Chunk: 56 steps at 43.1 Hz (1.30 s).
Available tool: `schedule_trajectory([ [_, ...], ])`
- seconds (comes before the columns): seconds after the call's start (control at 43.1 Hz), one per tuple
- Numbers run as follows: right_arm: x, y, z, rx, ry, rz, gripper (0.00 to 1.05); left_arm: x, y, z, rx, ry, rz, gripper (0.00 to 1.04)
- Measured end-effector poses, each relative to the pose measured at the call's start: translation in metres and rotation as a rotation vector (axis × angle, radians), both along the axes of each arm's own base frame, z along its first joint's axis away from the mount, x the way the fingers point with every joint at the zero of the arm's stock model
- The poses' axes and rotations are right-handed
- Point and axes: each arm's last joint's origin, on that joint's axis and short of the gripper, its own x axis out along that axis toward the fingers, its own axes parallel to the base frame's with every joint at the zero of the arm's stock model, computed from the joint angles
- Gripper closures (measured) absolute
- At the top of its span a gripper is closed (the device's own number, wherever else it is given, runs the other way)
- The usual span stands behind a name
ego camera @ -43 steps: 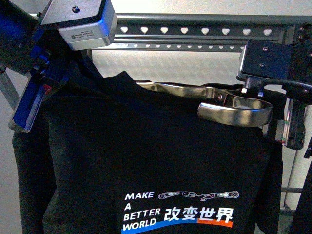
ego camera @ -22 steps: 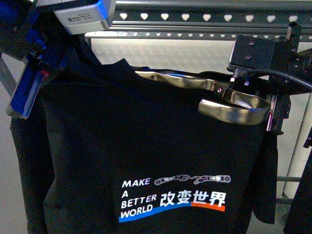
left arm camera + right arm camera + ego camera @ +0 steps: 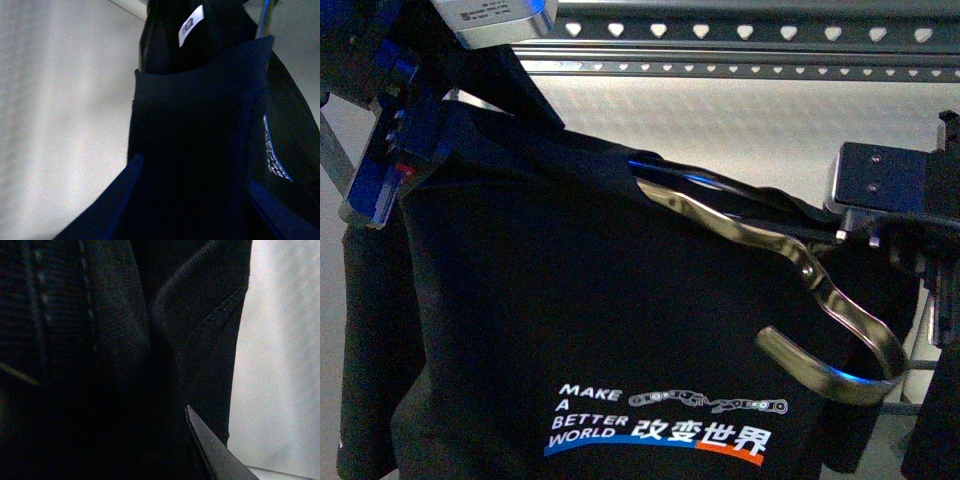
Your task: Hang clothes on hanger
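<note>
The clothes (image 3: 570, 300), a black T-shirt with a white "MAKE A BETTER WORLD" print (image 3: 660, 425), hang spread between my two grippers below the hanger (image 3: 720, 35), a grey rack whose rails carry heart-shaped holes. My left gripper (image 3: 395, 165) is shut on the shirt's high left shoulder. My right gripper (image 3: 925, 285) is shut on the lower right shoulder. In the left wrist view black cloth (image 3: 195, 140) fills the gap between blue fingers (image 3: 117, 200), with a white neck label (image 3: 191, 26) beyond. The right wrist view is filled with seamed black cloth (image 3: 100, 365) beside one dark finger (image 3: 215, 455).
A shiny metal piece ending in a hook (image 3: 820, 300) sticks out of the shirt's neck opening and slopes down to the right. A pale wall (image 3: 740, 130) stands behind the rack. A rack upright (image 3: 332, 160) shows at the far left.
My right gripper has dropped down and to the right, lowering that shoulder. The shirt now hangs slanted and the shiny hook has tipped downward. The left gripper has stayed high.
</note>
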Motion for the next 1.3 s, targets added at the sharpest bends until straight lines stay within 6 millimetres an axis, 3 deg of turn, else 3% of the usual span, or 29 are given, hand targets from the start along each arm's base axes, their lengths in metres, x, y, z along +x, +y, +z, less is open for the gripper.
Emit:
schedule_trajectory([
  [0.325,-0.033,-0.036,-0.013,-0.024,0.252,-0.11,1.0,0.0,0.0,0.0,0.0,-0.001,-0.001,0.05],
  [0.464,-0.05,-0.045,-0.024,0.035,0.392,-0.157,1.0,0.0,0.0,0.0,0.0,-0.001,-0.001,0.06],
  [0.534,-0.057,-0.046,-0.025,0.084,0.432,-0.162,1.0,0.002,0.001,0.0,-0.08,-0.045,0.099,0.07],
  [0.604,-0.066,-0.044,-0.022,0.178,0.466,-0.149,1.0,0.007,0.007,0.0,-0.427,-0.053,0.34,0.07],
  [0.65,-0.074,-0.042,-0.017,0.243,0.483,-0.148,1.0,0.01,0.014,0.011,-0.67,-0.044,0.44,0.07],
  [0.789,-0.099,-0.036,-0.005,0.41,0.607,-0.141,1.0,0.01,0.041,0.038,-1.285,0.148,0.632,0.07],
  [0.859,-0.113,-0.035,0.001,0.483,0.686,-0.138,1.0,0.008,0.054,0.046,-1.487,0.206,0.677,0.07],
  [0.998,-0.13,-0.04,0.002,0.553,0.785,-0.177,1.0,0.004,0.069,0.056,-1.68,0.201,0.652,0.07],
  [1.184,-0.124,-0.049,-0.005,0.667,0.716,-0.25,1.0,-0.008,0.074,0.073,-1.751,0.189,0.522,0.07],
  [1.3,-0.115,-0.041,-0.004,0.789,0.672,-0.286,1.0,-0.009,0.069,0.074,-1.746,0.222,0.485,0.07],
])
